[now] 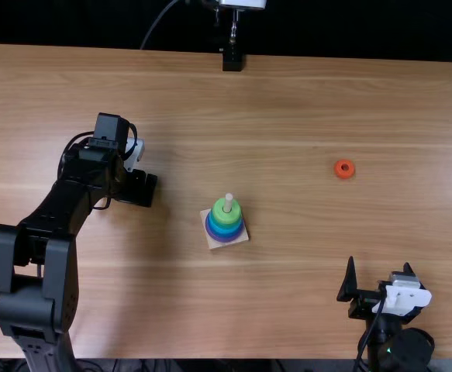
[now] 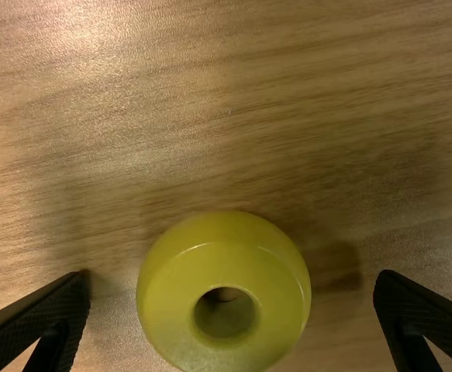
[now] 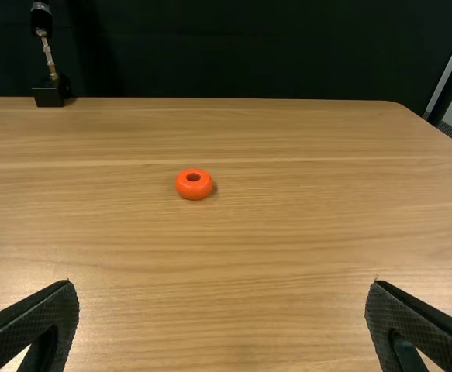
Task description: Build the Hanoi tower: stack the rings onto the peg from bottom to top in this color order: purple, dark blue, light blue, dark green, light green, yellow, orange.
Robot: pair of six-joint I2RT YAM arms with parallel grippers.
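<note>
Standing peg (image 1: pixel 228 201): in the top view, it is rising from its square wooden base (image 1: pixel 213 243), its bare tip poking out above the stack.
Stacked rings: around the peg, a light green ring (image 1: pixel 227 213) is sitting uppermost, with blue and a purple rim showing below; the bands are too small to count surely.
Orange ring (image 1: pixel 344 176): it is lying flat on the table (image 1: pixel 288 101), well apart from the peg, to the right and farther toward the far edge.
Left arm (image 1: pixel 55 225): it is reaching over the table to the left of the peg.
Left gripper (image 1: pixel 148 190): it is pointing down, left of the peg and slightly farther toward the far edge.
Right gripper (image 1: pixel 379 265): it is hovering right of the peg and nearer the near edge, its fingers spreading apart.
Black stand (image 1: pixel 232 59): it is standing beyond the peg, at the far edge.
Yellow ring (image 2: pixel 165 302): in the left wrist view, it is lying on the table left of the peg, between the fingers, touching neither.
Left pincer: the left gripper (image 2: pixel 232 306) is gaping wide, gripping nothing.
Right pincer: in the right wrist view, the right gripper (image 3: pixel 222 302) is holding its fingers wide, grasping nothing; the orange ring is lying well apart beyond them.
</note>
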